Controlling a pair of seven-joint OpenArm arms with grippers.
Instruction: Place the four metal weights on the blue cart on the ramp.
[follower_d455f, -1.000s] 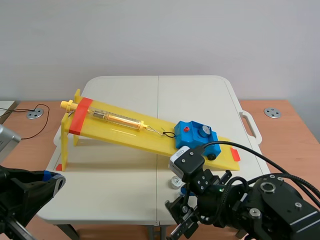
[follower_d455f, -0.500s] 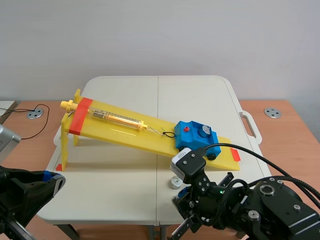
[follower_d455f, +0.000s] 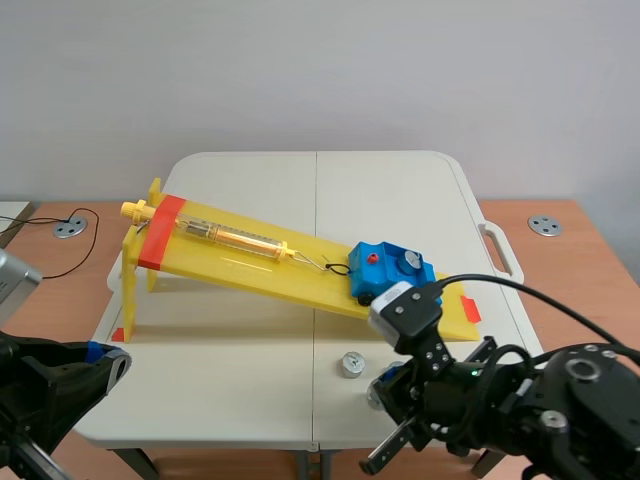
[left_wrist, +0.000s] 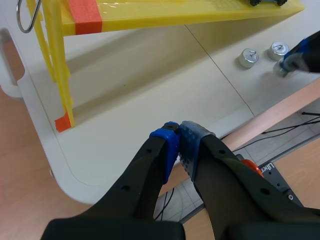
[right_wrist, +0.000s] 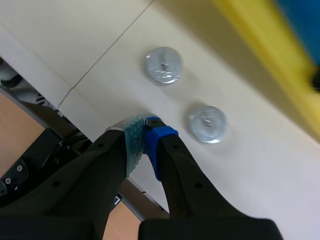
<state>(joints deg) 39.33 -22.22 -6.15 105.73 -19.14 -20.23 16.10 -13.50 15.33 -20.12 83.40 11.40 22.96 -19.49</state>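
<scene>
Lower left of the scene view: left arm (follower_d455f: 55, 390) parked low off the table's front corner. Wrist cam shows the left gripper (left_wrist: 177, 131) w/ pads pressed together, nothing between them, hovering over the white table (follower_d455f: 250, 180) edge.

Centre-left: yellow ramp (follower_d455f: 250, 262) runs from its high end at mid-left, red tape across it, down toward centre-right. A clear spring tube (follower_d455f: 235, 237) lies along the upper half, hooked by a wire to the blue cart (follower_d455f: 392, 272).

The cart sits near the ramp's low end, right of centre. One silver weight (follower_d455f: 409, 261) rides on top of it, next to a red knob (follower_d455f: 372, 258).

Below the cart, on the table's front part: a loose weight (follower_d455f: 351, 364), upright, apart from the ramp. A second loose weight (right_wrist: 207, 123) lies just beside the right gripper (right_wrist: 145, 124), ahead of its fingertips & to one side; can't tell if it touches.

Lower right: right arm (follower_d455f: 480, 400) reaches in over the table's front edge. Its fingers are closed, gripping a silver weight. The first loose weight (right_wrist: 163, 65) lies farther ahead of it.
</scene>
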